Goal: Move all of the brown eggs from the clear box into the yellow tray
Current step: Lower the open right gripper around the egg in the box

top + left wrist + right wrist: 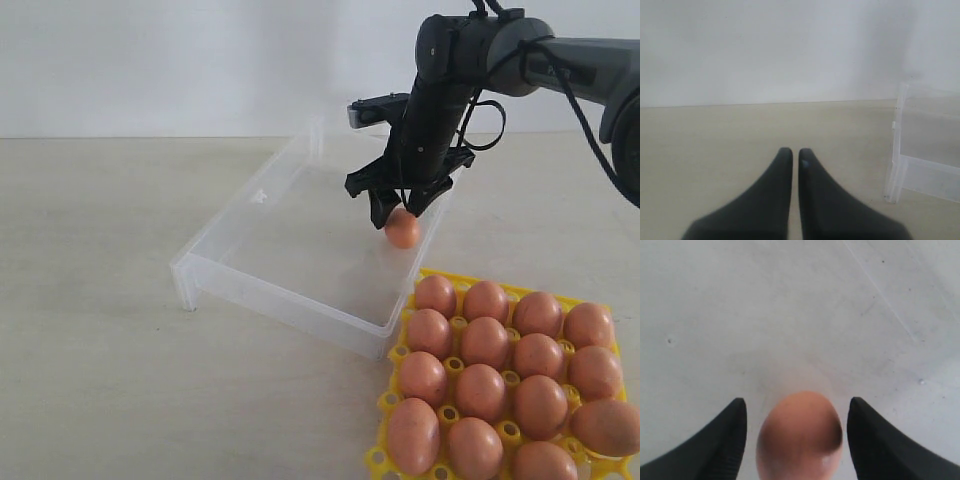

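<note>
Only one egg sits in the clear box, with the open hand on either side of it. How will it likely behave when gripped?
The egg is rounded and smooth, so it may slip or roll on the flat floor of the clear box if the right hand closes off-centre. Being an eggshell, it is probably brittle under a hard squeeze.

The side wall of the clear box is crowding the lone egg; the fingers are straddling it with gaps either side, and the floor beyond is lying bare.

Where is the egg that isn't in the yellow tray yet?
In the exterior view, the lone egg is inside the clear box, near its right wall, between the open jaws of the right end effector.
</note>
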{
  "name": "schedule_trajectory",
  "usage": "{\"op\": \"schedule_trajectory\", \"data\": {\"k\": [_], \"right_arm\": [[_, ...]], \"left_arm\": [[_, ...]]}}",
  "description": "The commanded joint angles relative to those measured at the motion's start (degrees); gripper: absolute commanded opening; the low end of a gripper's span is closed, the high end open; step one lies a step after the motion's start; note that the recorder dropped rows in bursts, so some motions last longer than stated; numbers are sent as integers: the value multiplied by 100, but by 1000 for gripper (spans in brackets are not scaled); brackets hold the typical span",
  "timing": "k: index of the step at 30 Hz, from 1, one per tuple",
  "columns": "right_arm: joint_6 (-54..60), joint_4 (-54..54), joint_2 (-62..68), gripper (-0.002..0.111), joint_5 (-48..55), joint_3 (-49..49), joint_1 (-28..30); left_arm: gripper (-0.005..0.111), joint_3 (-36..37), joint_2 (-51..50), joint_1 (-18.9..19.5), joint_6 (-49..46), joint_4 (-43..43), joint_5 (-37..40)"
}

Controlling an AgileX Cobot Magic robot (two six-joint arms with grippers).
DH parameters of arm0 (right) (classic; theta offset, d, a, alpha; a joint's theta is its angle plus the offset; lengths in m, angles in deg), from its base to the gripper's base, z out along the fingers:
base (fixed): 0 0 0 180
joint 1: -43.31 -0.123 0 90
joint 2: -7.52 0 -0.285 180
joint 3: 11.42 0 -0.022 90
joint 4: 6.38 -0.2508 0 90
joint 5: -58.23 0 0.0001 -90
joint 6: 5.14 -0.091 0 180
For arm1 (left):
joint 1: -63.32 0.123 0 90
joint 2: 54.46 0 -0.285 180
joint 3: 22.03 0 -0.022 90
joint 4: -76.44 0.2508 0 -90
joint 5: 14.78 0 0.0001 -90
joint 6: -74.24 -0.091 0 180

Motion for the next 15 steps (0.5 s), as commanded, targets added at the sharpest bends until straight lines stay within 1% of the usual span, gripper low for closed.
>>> {"op": "schedule_trajectory", "data": {"k": [1, 9, 15], "right_arm": [[11, -12, -6, 51, -15, 6, -11], [-284, 6, -6, 51, 98, 6, -11], [-285, 6, -6, 51, 88, 6, -11]], "left_arm": [[4, 23, 21, -18, -1, 9, -13], [4, 23, 21, -18, -1, 9, -13], [4, 23, 21, -18, -1, 9, -13]]}}
